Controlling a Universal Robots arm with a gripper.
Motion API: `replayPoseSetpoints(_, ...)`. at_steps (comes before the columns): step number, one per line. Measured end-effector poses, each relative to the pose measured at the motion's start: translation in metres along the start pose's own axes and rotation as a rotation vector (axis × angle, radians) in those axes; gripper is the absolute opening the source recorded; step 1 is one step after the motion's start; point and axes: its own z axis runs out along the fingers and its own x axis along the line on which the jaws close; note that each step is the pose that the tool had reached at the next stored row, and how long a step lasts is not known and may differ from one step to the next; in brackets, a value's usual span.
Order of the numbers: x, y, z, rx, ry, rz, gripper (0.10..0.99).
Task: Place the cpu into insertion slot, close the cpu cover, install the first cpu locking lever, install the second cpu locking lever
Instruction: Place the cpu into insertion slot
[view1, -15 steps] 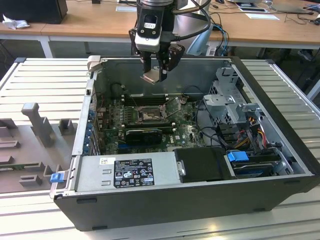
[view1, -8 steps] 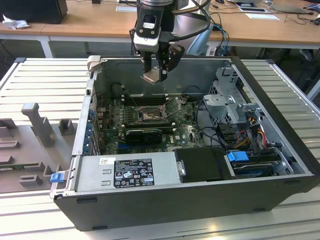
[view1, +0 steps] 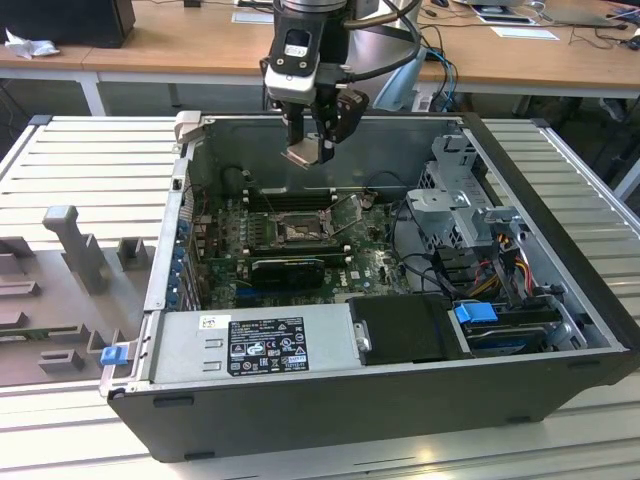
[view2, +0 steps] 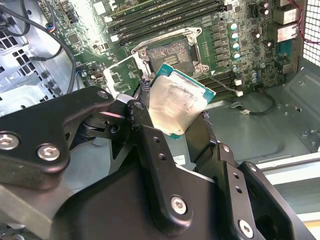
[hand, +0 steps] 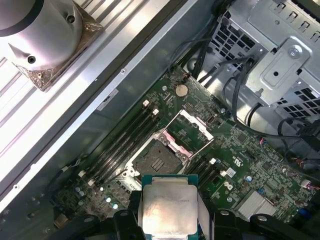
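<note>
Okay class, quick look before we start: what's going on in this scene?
The robot arm's gripper holds the cpu between its fingers above the open computer case, over the motherboard. The insertion slot below is empty, and the cpu cover stands flipped open beside it. The cpu has not been seated yet.

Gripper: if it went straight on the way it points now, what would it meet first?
Most likely the insertion slot or the motherboard right beside it, and the cpu held in the gripper would touch first. Nothing shows in between. Exact alignment is unclear.
</note>
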Motion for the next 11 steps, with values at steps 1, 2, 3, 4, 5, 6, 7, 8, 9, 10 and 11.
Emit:
replayPoseSetpoints(1, 0.0000, 0.0000, 0.0000, 0.000, -0.0002, 0.003, 0.529)
replayPoseSetpoints(2, 0.0000, 0.0000, 0.0000, 0.000, -0.0004, 0.005, 0.529)
replayPoseSetpoints(3, 0.0000, 0.0000, 0.0000, 0.000, -0.0009, 0.010, 0.529)
replayPoseSetpoints(4, 0.0000, 0.0000, 0.0000, 0.000, -0.0011, 0.013, 0.529)
replayPoseSetpoints(5, 0.0000, 0.0000, 0.0000, 0.000, -0.0014, 0.016, 0.529)
replayPoseSetpoints(6, 0.0000, 0.0000, 0.0000, 0.000, -0.0016, 0.019, 0.529)
replayPoseSetpoints(7, 0.0000, 0.0000, 0.0000, 0.000, -0.0020, 0.024, 0.529)
replayPoseSetpoints(8, 0.0000, 0.0000, 0.0000, -0.001, -0.0026, 0.031, 0.529)
replayPoseSetpoints(9, 0.0000, 0.0000, 0.0000, -0.001, -0.0037, 0.043, 0.529)
replayPoseSetpoints(10, 0.0000, 0.0000, 0.0001, -0.001, -0.0044, 0.051, 0.529)
replayPoseSetpoints(11, 0.0000, 0.0000, 0.0001, -0.002, -0.0057, 0.066, 0.529)
